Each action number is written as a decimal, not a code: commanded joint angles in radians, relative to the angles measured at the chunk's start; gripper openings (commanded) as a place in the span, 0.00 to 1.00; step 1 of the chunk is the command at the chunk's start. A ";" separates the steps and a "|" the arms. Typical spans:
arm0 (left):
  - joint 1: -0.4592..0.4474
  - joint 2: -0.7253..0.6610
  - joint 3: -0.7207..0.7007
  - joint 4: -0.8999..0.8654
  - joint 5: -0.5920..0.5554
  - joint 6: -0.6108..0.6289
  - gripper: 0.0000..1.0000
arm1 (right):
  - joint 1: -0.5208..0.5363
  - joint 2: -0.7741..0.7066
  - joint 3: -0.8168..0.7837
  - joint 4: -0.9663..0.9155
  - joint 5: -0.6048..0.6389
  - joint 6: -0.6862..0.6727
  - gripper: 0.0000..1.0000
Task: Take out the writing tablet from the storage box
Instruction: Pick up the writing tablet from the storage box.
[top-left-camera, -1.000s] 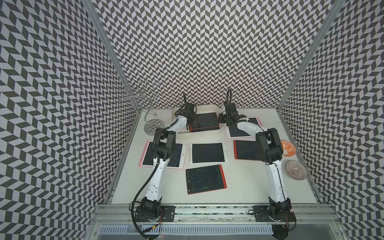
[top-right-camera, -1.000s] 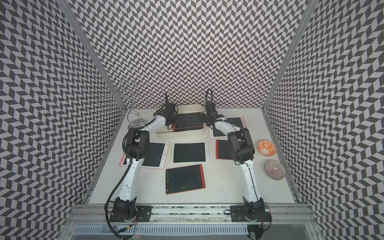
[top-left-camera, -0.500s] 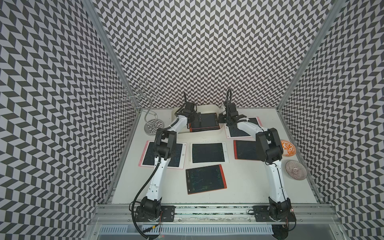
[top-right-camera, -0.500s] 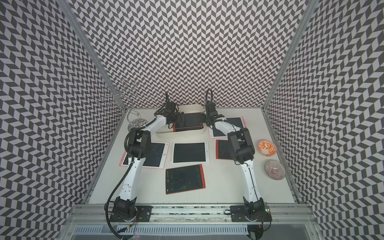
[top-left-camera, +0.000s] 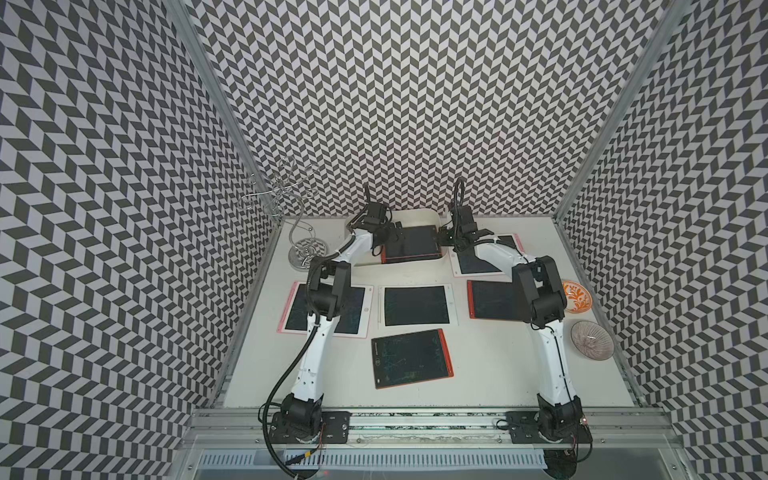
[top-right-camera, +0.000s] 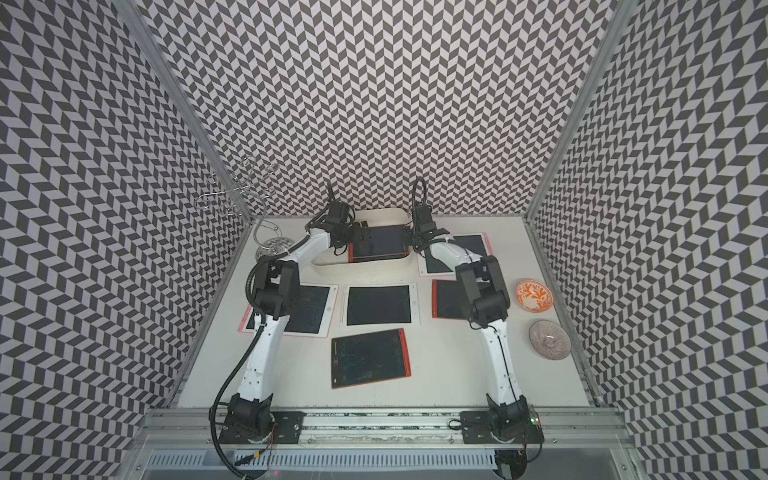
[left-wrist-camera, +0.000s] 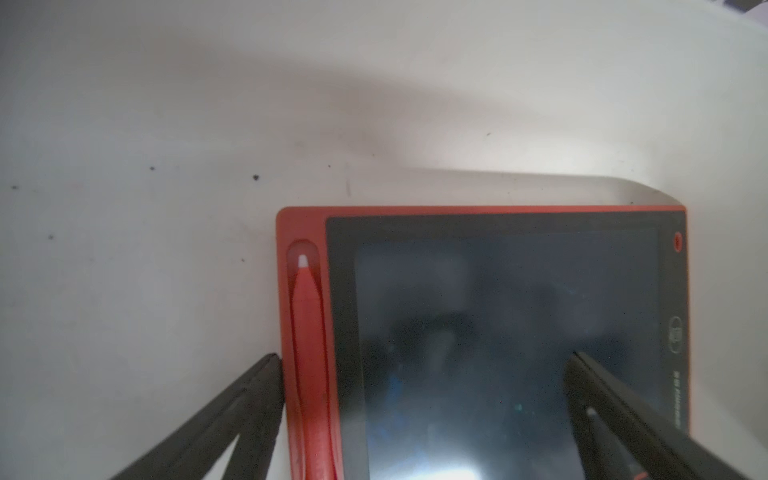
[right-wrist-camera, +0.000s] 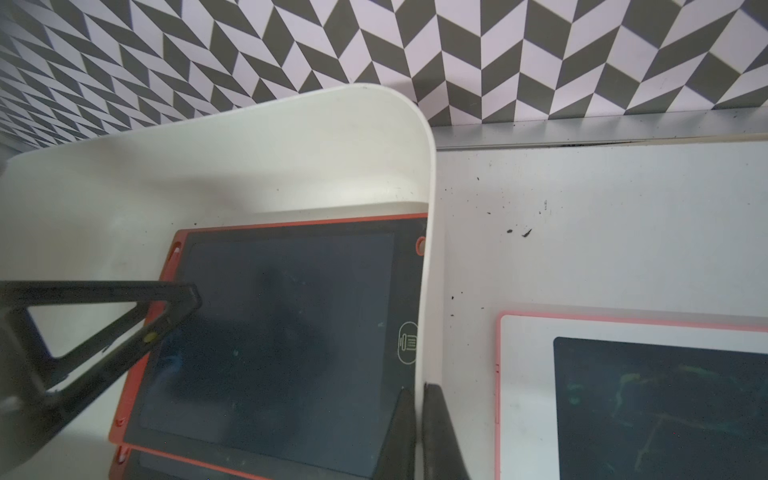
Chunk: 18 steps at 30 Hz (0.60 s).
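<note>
The white table (top-left-camera: 498, 374) carries the cream storage box (top-left-camera: 415, 214) at its far edge, against the back wall. Everything else is placed from this box.

Inside the box, a red-framed writing tablet (right-wrist-camera: 282, 332) lies flat with its dark screen up, close against the wall on the right arm's side. The red edge of a second tablet (right-wrist-camera: 137, 461) shows beneath it.

Outside the box, a pink-edged tablet (top-left-camera: 478, 259) lies just beside it on the right arm's side. Four more tablets lie nearer the arm bases than the box: a pink-framed one (top-left-camera: 326, 309), a white one (top-left-camera: 417, 305), a red one (top-left-camera: 492, 300), and another red one (top-left-camera: 409, 357) nearest the bases.

The left gripper (left-wrist-camera: 424, 357) reaches into the box with its jaws spread wide and holds nothing. One finger is just outside the tablet's stylus edge and the other is over the screen. The right gripper (right-wrist-camera: 417, 399) is clamped tight on the box's side wall, with one finger inside the box and one outside.

A wire stand (top-left-camera: 307, 249) sits on the left arm's side of the box. An orange bowl (top-left-camera: 577, 296) and a ribbed bowl (top-left-camera: 592, 338) sit well away on the right arm's side. A red stylus (left-wrist-camera: 305, 332) rests in the top tablet's slot.
</note>
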 joint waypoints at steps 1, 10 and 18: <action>-0.037 -0.099 0.001 0.031 0.131 -0.032 0.99 | 0.021 0.027 -0.017 0.001 -0.077 0.004 0.00; -0.038 -0.162 -0.012 0.032 0.155 -0.042 0.99 | 0.022 0.020 -0.023 0.001 -0.081 0.009 0.00; -0.037 -0.188 -0.053 0.050 0.184 -0.054 0.99 | 0.024 0.011 -0.031 -0.002 -0.081 0.011 0.00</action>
